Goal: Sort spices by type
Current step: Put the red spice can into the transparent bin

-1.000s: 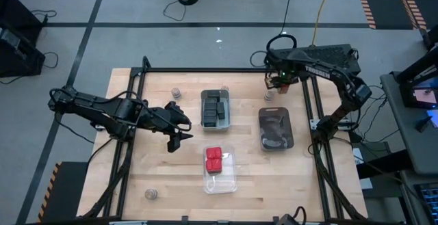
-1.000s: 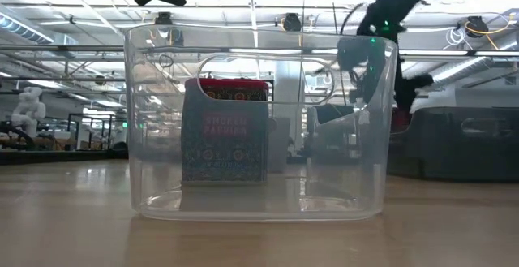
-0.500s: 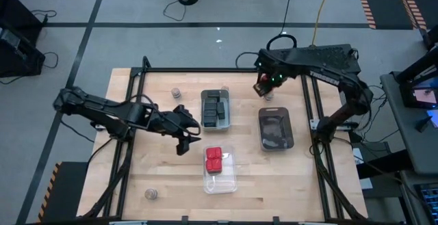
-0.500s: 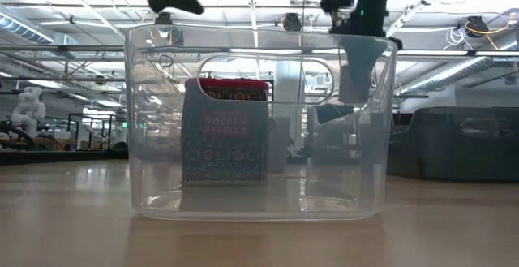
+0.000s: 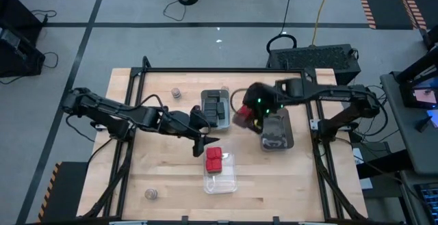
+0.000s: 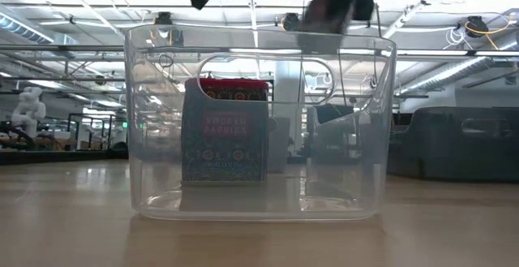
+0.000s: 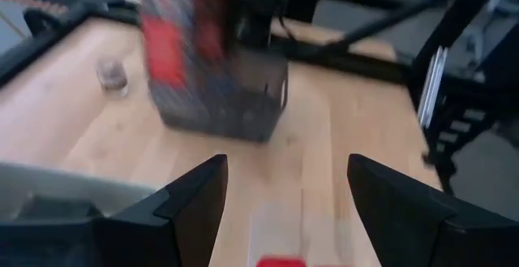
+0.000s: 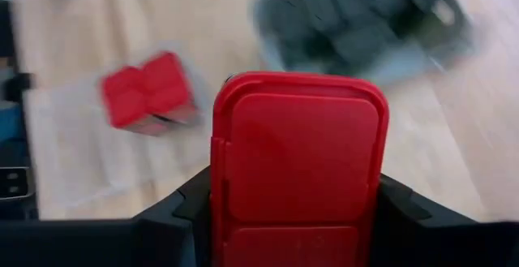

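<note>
My right gripper (image 5: 241, 117) hangs over the middle of the table, shut on a red spice block (image 8: 298, 157), between the clear tray of dark blocks (image 5: 215, 109) and the smoky tray (image 5: 276, 130). Two red blocks (image 5: 213, 160) lie in the near clear tray (image 5: 220, 177). My left gripper (image 7: 288, 194) is open and empty, just left of that tray's far end (image 5: 205, 141). One small jar (image 5: 176, 91) stands at the far left of the table, another (image 5: 150, 194) near the front edge. My right gripper pinches the red block by its two opposite sides (image 8: 219, 194) between the two fingers (image 8: 182, 214). The fingers slant down from the table's right. The block is lifted clear of the table, its flat lidded face toward the wrist camera.
The smoky tray (image 7: 227, 88) sits right of centre, under the right arm. In the low view the near clear tray (image 6: 259, 194) fills the foreground with a red block (image 6: 225, 129) standing inside. Black frame rails border the table (image 5: 164, 177); bare wood lies at the left and front.
My right gripper has swung from the table's far right corner toward the centre, carrying the red block, rising and rolling its wrist. My left gripper has slid toward the right, closer to the tray of red blocks, and tipped further down. Neither has opened or shut.
</note>
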Available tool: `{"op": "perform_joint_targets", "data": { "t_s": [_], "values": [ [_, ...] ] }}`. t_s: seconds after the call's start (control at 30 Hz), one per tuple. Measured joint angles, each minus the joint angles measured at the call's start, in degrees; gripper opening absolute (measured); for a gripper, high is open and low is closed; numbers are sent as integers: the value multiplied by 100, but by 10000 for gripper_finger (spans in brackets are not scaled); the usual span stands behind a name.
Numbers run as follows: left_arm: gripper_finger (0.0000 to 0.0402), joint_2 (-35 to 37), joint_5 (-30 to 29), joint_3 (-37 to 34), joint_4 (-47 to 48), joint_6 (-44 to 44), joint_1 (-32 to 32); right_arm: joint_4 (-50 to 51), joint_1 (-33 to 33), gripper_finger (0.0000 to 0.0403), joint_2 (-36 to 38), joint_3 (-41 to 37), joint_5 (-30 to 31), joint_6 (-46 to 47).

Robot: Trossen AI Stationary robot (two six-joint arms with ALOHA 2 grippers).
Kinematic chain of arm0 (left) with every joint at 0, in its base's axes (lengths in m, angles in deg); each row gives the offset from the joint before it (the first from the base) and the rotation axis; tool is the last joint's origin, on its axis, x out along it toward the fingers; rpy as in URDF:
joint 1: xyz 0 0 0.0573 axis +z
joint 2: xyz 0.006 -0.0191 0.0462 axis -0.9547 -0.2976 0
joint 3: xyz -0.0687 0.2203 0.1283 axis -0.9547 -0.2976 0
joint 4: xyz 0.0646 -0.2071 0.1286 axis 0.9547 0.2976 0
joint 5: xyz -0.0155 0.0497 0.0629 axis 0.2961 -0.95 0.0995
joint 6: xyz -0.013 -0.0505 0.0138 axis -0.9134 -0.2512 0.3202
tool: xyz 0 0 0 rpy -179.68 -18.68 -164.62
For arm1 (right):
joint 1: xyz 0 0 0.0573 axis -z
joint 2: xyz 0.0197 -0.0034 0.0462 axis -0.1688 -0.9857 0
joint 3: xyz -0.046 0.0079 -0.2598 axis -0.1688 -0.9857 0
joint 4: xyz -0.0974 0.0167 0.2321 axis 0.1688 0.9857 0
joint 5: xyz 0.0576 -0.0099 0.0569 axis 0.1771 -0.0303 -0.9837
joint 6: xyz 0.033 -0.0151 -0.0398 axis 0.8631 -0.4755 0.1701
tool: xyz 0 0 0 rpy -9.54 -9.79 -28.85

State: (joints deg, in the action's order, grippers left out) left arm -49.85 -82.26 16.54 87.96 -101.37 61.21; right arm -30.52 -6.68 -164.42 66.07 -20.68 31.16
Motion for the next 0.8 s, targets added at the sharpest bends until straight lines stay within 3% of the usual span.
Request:
{"op": "perform_joint_targets", "data": {
  "t_s": [0.3, 0.63, 0.8],
  "values": [
    [260, 32, -8, 4, -239, -59, 182, -944, -829, 189, -430, -4, 1, -397],
    [261, -150, 55, 2, -113, -331, -51, -1227, -1136, 190, -1111, -4, 34, -600],
    [282, -421, -72, 0, -52, -304, -169, -1445, -1223, 190, -1312, -9, 23, -729]
  ]
}}
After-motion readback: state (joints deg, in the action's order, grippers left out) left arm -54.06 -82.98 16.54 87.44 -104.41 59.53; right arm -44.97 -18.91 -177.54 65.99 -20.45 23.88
